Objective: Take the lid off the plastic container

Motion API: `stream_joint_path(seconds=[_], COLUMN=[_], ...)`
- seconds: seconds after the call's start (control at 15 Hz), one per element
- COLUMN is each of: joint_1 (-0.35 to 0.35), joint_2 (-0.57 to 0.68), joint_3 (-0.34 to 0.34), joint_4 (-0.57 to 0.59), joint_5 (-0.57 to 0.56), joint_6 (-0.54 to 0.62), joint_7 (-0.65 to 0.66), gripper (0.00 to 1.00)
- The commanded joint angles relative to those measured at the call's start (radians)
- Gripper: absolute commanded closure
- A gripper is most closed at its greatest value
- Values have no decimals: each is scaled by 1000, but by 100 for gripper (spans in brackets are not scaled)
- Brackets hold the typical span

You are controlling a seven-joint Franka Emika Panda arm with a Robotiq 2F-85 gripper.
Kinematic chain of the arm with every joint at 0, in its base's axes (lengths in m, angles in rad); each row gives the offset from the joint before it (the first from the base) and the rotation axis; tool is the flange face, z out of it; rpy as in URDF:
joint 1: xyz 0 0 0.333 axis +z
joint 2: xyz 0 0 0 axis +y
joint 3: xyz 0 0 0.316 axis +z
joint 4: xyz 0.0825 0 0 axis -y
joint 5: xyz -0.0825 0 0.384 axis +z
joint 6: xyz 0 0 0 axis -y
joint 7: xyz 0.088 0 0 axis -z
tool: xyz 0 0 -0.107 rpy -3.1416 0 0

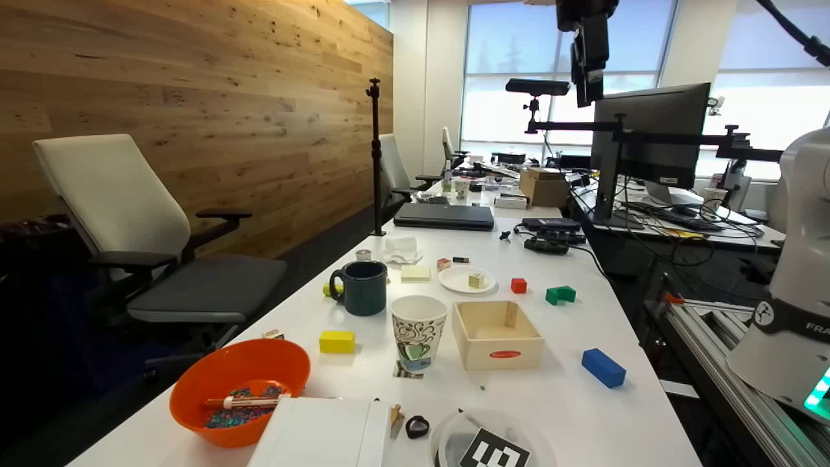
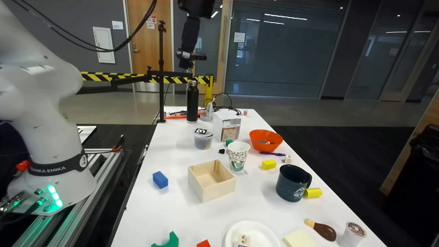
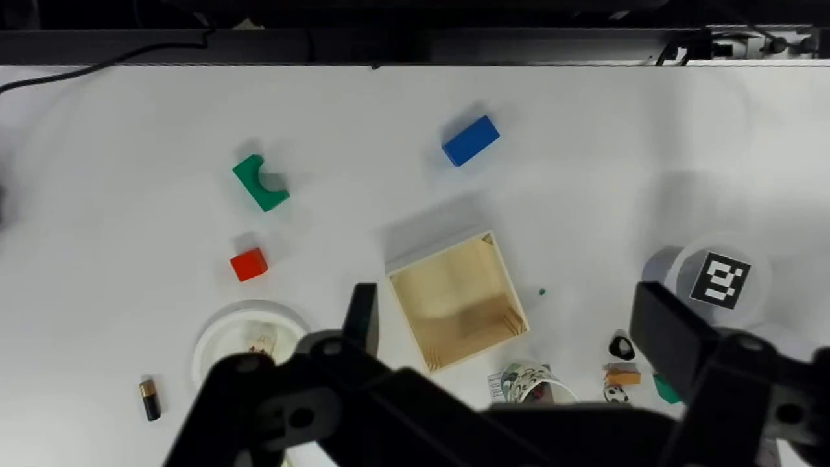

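Observation:
The plastic container [image 2: 203, 142] is a small clear tub with dark contents. It stands on the white table beside a white box. The lid [image 2: 201, 131], pale and roundish with a black-and-white marker on top, sits on it. In an exterior view the lid [image 1: 494, 449] is cut off by the bottom edge. In the wrist view the lid [image 3: 720, 281] is at the right, with part of the container's side [image 3: 659, 264] showing. My gripper [image 3: 506, 292] is open and empty, high above the table. It also shows at the top of both exterior views [image 1: 587, 94] [image 2: 185, 61].
A wooden box [image 3: 457, 301], a patterned paper cup [image 2: 238, 156] and a blue block [image 3: 471, 141] are near the table's middle. The white box [image 2: 226, 125] and orange bowl [image 2: 265, 140] stand near the container. A dark mug [image 2: 292, 183] and small blocks are also on the table.

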Motion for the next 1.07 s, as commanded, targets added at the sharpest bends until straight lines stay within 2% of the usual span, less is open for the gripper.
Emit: stream_joint_path(seconds=[0.0, 0.27, 0.73, 1.0], joint_1=[-2, 13, 116, 189], joint_2=[-5, -5, 21, 88], joint_3=[6, 35, 114, 163], joint_4=[-27, -78, -172, -177], joint_5=[47, 59, 78, 104], joint_6=[108, 304, 383, 464], joint_7=[36, 49, -2, -31], gripper=[0, 0, 0, 0])
